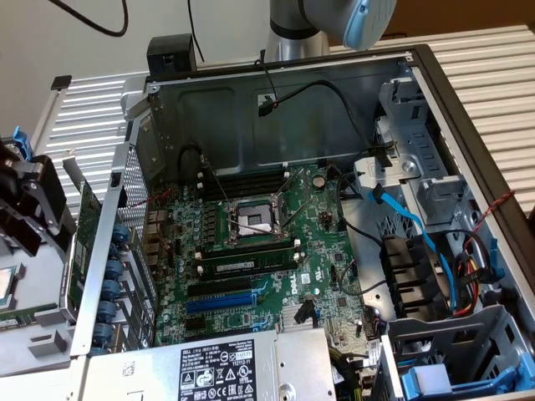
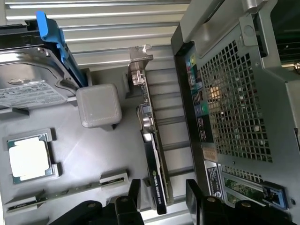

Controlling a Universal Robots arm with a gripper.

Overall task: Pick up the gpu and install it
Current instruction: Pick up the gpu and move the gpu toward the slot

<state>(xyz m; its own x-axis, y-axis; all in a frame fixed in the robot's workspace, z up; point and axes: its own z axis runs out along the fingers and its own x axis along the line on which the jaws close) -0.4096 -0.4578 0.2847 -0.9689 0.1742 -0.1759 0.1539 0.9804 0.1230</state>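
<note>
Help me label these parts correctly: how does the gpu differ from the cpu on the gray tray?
The gpu stands on edge; the cpu lies flat in a recess. The gpu is a long card with a silver bracket; the cpu is a small square with a metal lid. The open hand straddles the gpu; the cpu lies off to one side. Both sit on the tray, outside the case.

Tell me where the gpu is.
The flat green-and-black gpu card stands on edge on the grey tray, at the exterior view's left beside the computer case's perforated metal wall, between the open jaws of the gripper.
</note>
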